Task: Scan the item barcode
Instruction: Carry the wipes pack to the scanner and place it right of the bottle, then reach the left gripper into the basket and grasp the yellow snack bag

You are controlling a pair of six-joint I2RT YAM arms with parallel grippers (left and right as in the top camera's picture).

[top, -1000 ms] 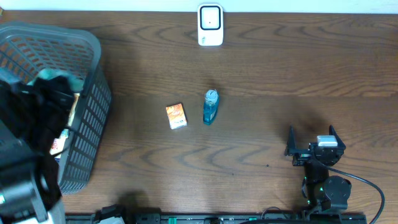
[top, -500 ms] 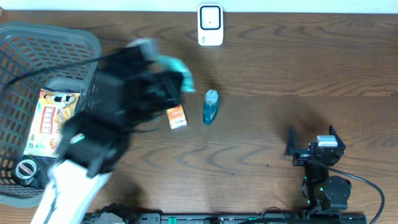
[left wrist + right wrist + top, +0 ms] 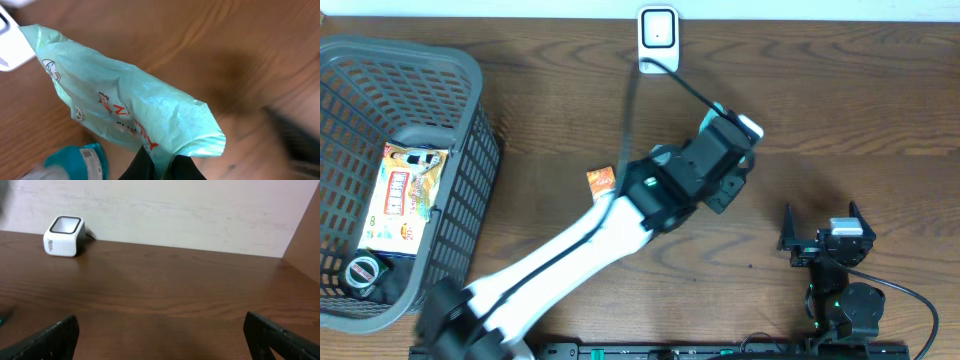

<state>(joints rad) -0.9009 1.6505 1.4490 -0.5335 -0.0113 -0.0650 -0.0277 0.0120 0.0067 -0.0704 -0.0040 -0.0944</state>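
Tabletop (image 3: 840, 110) of dark wood, pale wall (image 3: 175, 210) behind. Left gripper (image 3: 161, 159) clenches the mint-green packet (image 3: 125, 115) above mid-table, near the scanner (image 3: 658, 40) — right gripper (image 3: 820, 222) gapes, empty, well apart.

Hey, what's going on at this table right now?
The left gripper is shut on a pale green plastic packet and holds it above the middle of the wooden table, not yet at the white barcode scanner by the far edge. The right gripper sits open at the front right, holding nothing. A small orange box lies beside the left arm, and the grey basket on the left holds more items.
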